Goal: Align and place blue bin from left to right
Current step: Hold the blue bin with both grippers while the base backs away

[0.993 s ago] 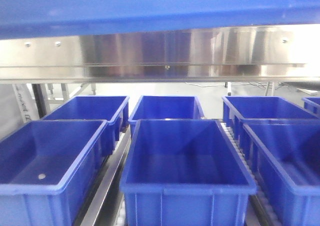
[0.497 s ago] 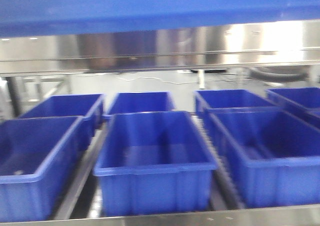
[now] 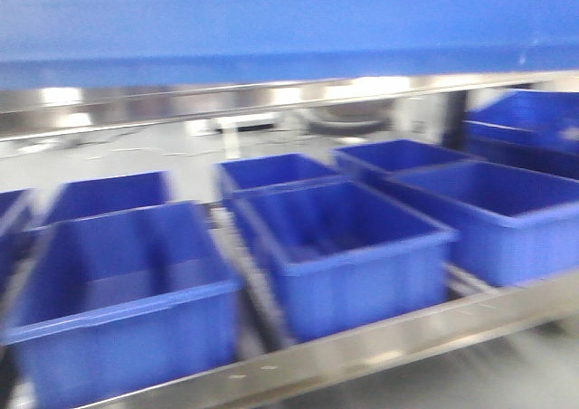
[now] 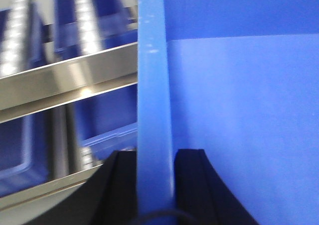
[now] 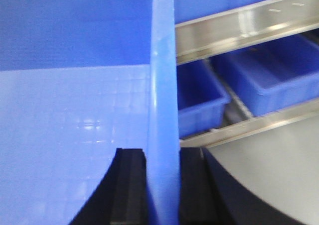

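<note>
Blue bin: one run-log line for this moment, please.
blue bin: held by rim, both sides | left gripper: shut on rim | right gripper: shut on rim | shelved bins: two rows

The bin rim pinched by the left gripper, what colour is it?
Bright blue, paler where the light catches it; the blue bin rim shows best in the left wrist view.

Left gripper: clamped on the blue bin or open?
Clamped: left gripper has a black finger against each side of the blue bin wall.
</note>
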Tool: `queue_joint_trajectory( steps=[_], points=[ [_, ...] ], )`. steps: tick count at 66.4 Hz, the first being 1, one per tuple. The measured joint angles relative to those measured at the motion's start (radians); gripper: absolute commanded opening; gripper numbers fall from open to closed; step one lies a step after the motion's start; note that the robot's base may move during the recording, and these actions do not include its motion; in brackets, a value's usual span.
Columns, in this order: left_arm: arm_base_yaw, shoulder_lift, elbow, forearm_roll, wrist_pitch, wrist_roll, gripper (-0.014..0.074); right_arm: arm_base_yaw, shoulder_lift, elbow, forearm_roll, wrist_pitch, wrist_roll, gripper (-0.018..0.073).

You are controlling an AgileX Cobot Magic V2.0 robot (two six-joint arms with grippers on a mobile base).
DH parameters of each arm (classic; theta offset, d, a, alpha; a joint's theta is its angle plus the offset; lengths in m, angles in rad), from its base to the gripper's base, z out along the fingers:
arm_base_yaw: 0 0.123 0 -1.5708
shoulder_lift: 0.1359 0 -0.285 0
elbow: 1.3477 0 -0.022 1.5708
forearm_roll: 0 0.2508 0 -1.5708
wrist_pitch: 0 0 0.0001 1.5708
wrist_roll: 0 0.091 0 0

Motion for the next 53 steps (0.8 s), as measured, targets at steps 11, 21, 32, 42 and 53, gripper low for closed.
queue_joint_trajectory(
  steps=[11,21,32,42,53],
  points=[
    [0.0,0.0,0.0,0.0,0.0,0.001,-0.0111,0.0,0.0,0.0,0.0,0.0,0.0,-0.008],
    [0.0,0.0,0.0,0.0,0.0,0.001,-0.0111,0.0,0.0,0.0,0.0,0.0,0.0,-0.008],
    [0.0,0.0,0.0,-0.002,0.0,0.001,-0.0111,0.0,0.0,0.0,0.0,0.0,0.0,-0.008],
    [0.0,0.001,0.0,-0.002,0.0,0.001,-0.0111,0.0,0.0,0.0,0.0,0.002,0.0,-0.008],
    [0.0,0.002,0.0,-0.004,0.0,0.001,-0.0111,0.0,0.0,0.0,0.0,0.006,0.0,-0.008]
  ],
)
